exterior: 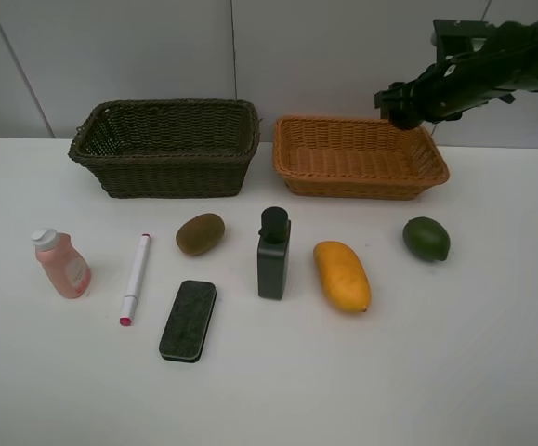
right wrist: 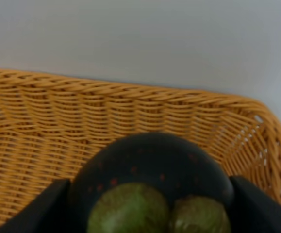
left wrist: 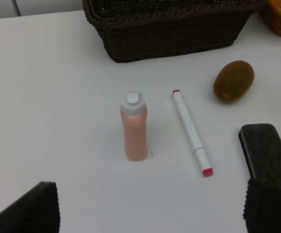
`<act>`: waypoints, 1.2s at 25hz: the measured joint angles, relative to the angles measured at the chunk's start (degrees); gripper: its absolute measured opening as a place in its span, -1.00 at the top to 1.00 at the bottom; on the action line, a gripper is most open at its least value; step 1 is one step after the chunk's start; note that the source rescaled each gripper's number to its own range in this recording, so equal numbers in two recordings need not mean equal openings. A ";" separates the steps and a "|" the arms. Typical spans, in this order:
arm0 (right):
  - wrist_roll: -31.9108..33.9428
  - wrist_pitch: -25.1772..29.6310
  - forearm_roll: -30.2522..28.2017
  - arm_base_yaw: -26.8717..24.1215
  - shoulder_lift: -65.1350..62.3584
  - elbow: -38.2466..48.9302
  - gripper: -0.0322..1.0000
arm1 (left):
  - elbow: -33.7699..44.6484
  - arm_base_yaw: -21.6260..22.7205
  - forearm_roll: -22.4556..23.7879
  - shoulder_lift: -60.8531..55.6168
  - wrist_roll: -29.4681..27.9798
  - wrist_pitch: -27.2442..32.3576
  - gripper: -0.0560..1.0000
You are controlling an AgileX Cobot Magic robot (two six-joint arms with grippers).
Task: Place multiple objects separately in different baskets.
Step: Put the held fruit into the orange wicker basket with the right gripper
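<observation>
On the table [exterior: 454, 362] two baskets stand side by side at the back, the left basket [exterior: 162, 153] just beside the right basket [exterior: 357, 163]. In front of them, from left to right, come the left bottle [exterior: 61, 264] standing upright, the marker [exterior: 136, 278] lying lengthwise, the kiwi [exterior: 200, 233], the middle bottle [exterior: 273, 253] upright, the mango [exterior: 342, 276] and the lime [exterior: 426, 238]. The eraser [exterior: 188, 321] lies nearest the front, between marker and middle bottle. The mangosteen [right wrist: 150, 170] sits between the fingers of the right gripper [exterior: 400, 104], above the right basket's back right corner.
</observation>
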 joint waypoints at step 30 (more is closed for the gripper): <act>4.54 0.50 -1.96 0.07 1.55 0.00 -1.00 | 0.00 0.00 0.00 0.00 0.00 0.00 -1.00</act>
